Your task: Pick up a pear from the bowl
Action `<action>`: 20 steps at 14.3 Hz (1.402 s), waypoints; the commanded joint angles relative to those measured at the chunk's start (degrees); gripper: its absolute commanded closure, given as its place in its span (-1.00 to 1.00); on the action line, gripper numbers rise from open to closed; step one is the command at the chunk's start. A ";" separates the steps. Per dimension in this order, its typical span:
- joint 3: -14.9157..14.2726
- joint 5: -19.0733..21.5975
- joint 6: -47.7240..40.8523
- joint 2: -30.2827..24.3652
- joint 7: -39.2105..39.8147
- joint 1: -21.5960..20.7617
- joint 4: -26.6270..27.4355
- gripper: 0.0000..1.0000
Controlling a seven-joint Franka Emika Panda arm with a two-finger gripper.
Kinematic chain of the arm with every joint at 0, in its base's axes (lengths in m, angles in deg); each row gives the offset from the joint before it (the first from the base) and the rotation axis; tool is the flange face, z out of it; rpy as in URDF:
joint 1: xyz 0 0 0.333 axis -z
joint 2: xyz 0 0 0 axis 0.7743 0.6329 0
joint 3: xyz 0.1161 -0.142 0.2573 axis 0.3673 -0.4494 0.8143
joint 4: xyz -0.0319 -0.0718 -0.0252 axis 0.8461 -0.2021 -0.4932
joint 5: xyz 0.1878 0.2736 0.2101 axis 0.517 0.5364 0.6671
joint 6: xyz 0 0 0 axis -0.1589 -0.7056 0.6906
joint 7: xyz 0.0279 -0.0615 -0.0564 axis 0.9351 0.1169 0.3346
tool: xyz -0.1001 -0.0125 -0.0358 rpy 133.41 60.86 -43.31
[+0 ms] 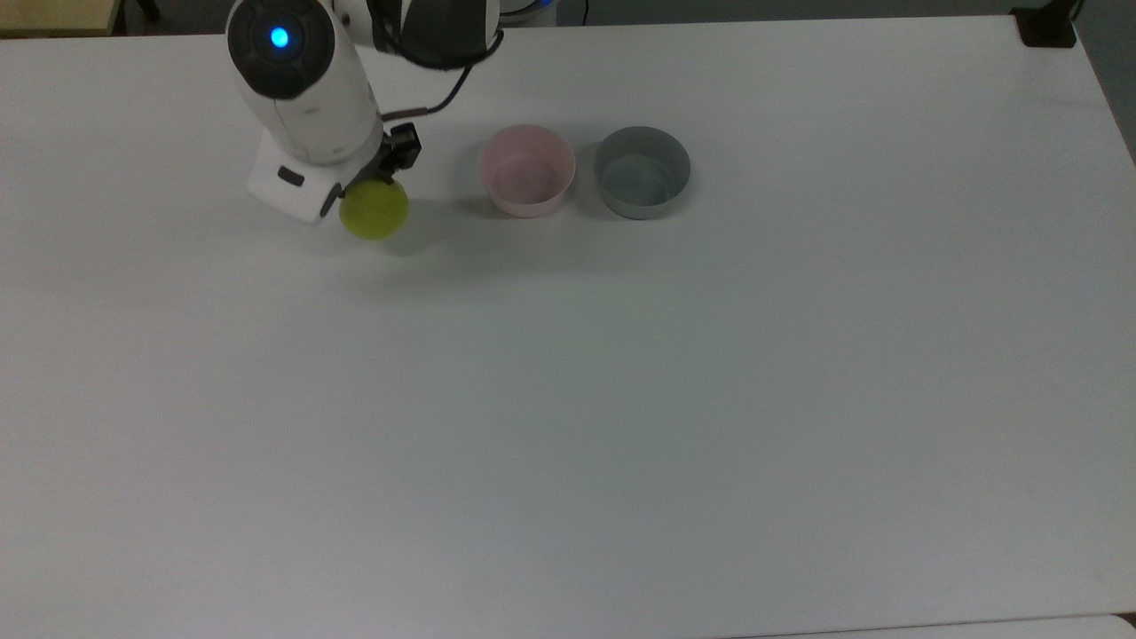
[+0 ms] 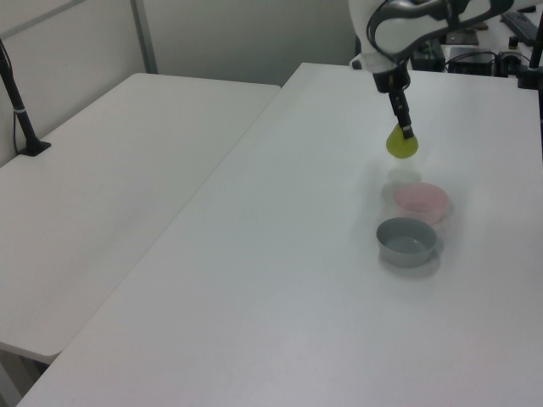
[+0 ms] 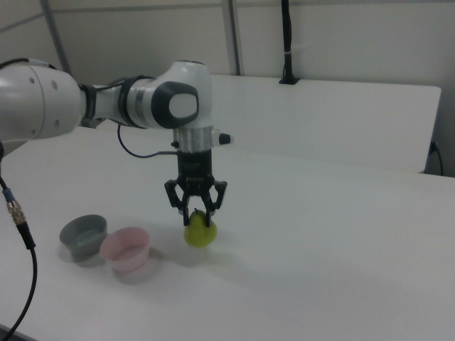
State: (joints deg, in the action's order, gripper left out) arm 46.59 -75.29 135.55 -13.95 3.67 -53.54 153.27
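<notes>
Camera set-up: three fixed views off the arm, as I see them from my station.

Top view: high above the tabletop (image 1: 568, 399), looking nearly straight down, the arm's base at the top edge. Left view: raised, set back, looking along the tabletop (image 2: 280, 280) toward the arm at the far end. Right view: raised and nearest, looking down at the arm and table, facing across. All three share the pink bowl (image 1: 526, 170) (image 2: 420, 200) (image 3: 126, 249) and the grey bowl (image 1: 642, 171) (image 2: 407, 240) (image 3: 83, 235).
</notes>
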 commanded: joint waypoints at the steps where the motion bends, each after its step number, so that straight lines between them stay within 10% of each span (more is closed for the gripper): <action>1: -0.19 -0.74 3.11 3.07 -0.71 0.52 -0.81 0.50; 3: -0.45 -0.74 5.22 4.31 -1.06 0.61 -0.55 0.17; 5: -0.54 -1.45 5.84 4.31 -1.06 0.52 -0.37 -0.95; 20: 0.43 1.89 -0.75 -20.83 -25.50 -0.88 3.41 -1.00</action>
State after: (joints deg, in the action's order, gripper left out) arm 46.82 -73.87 134.51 -33.18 -18.85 -53.46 153.67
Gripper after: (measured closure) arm 0.000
